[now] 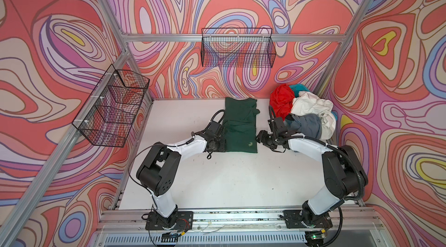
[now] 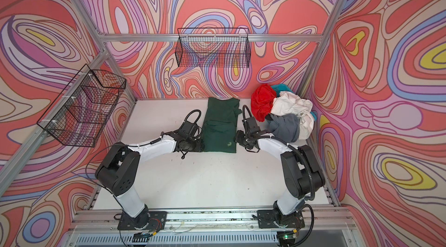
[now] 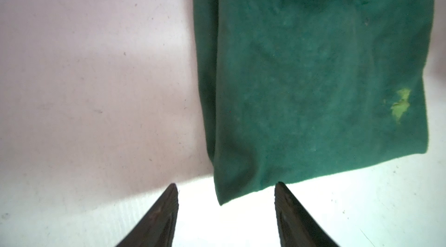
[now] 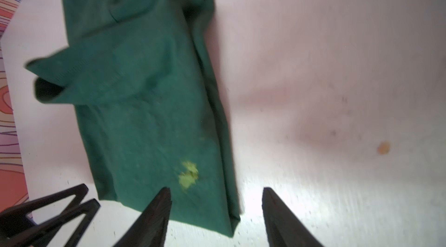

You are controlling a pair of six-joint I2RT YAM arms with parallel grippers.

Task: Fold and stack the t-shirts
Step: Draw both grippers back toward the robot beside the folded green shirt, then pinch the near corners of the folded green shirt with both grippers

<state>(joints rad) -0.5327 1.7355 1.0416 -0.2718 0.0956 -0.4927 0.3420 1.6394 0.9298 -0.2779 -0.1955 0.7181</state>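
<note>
The dark green shirt [image 1: 240, 125] lies as a long narrow strip, sides folded in, running from the worktop's [image 1: 217, 180] far edge toward its middle. The left jaws and right jaws stand apart and empty, one at each near corner. By my reckoning the crosswise fold is not yet done. The red shirt [image 1: 281, 101], off-white shirt [image 1: 309, 107] and grey-blue shirt [image 1: 306, 124] sit heaped, unfolded, on the turquoise basket [image 1: 295, 87] in the far right corner.

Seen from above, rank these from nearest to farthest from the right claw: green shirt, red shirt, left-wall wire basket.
1. green shirt, directly beside the right gripper.
2. red shirt, in the heap toward the back right.
3. wire basket, far off on the left wall.
</note>
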